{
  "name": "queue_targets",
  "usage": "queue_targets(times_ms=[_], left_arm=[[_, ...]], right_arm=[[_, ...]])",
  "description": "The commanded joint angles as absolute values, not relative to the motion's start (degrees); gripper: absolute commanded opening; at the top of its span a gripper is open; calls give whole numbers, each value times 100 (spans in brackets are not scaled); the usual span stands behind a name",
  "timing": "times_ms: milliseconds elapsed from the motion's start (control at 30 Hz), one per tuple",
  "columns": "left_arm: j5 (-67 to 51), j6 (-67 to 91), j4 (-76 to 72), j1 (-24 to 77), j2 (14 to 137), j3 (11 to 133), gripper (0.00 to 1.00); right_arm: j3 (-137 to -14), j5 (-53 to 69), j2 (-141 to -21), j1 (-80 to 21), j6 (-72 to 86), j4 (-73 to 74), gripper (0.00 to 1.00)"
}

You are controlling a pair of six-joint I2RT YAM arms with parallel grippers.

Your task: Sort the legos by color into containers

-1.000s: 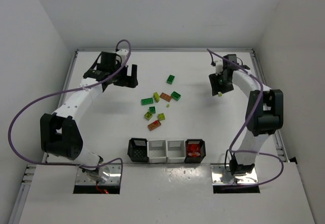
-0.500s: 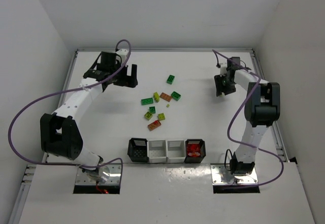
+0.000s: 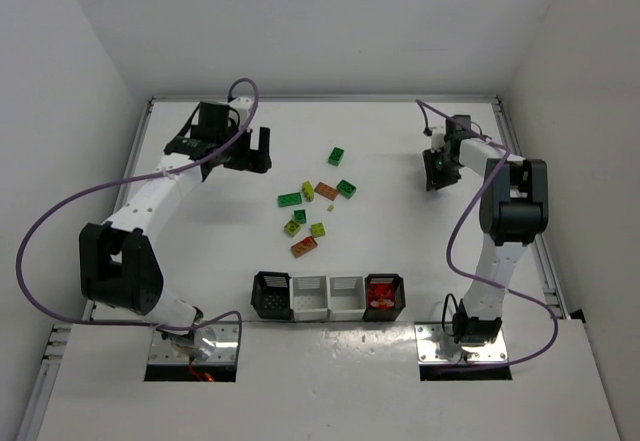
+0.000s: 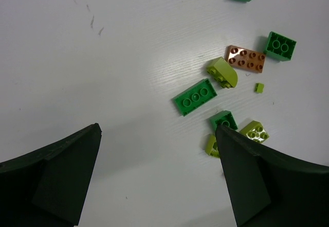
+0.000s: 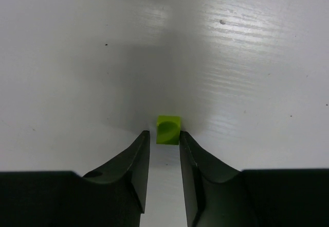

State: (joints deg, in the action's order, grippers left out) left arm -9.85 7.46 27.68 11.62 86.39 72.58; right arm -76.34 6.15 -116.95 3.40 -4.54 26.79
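Table [image 3: 400,251] is plain white, with a faint grain up close. Outer bins [image 3: 271,295] are black and inner bins [image 3: 309,298] are white, with red legos [image 3: 383,294] showing inside the right black one. Loose stuff: dark green bricks [image 4: 194,97], an orange-brown plate [image 4: 246,58], yellow-green bricks [image 4: 223,72] and a reddish-orange brick [image 3: 304,246]. The cube [image 5: 168,126] is yellow-green too. Left gripper [image 4: 158,128] and right gripper [image 5: 164,133] are black, arms [image 3: 150,196] are white with black joints, and cables [image 3: 244,83] are purple.
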Motion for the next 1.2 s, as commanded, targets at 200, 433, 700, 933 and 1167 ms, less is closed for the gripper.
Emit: queue_targets(times_ms=[200, 433, 700, 933, 1167], left_arm=[[-1028, 650, 2646, 1134, 8657, 7181, 100], [-976, 527, 2646, 1134, 8710, 7233, 100], [-1854, -333, 2971, 1081, 9210, 7233, 100], [-1485, -334, 2971, 1424, 9615, 7339, 96], [-1485, -334, 2971, 1477, 9791, 7339, 96]], right_arm=[[-7541, 404, -11962, 343, -703, 2347, 14], [-7006, 1150, -10672, 211, -1089, 2803, 8], [-6864, 3240, -8335, -816, -1810, 4576, 5], [-6619, 3700, -7700, -2283, -1811, 5001, 5], [-6312, 3324, -7559, -3970, -1705, 4896, 4]])
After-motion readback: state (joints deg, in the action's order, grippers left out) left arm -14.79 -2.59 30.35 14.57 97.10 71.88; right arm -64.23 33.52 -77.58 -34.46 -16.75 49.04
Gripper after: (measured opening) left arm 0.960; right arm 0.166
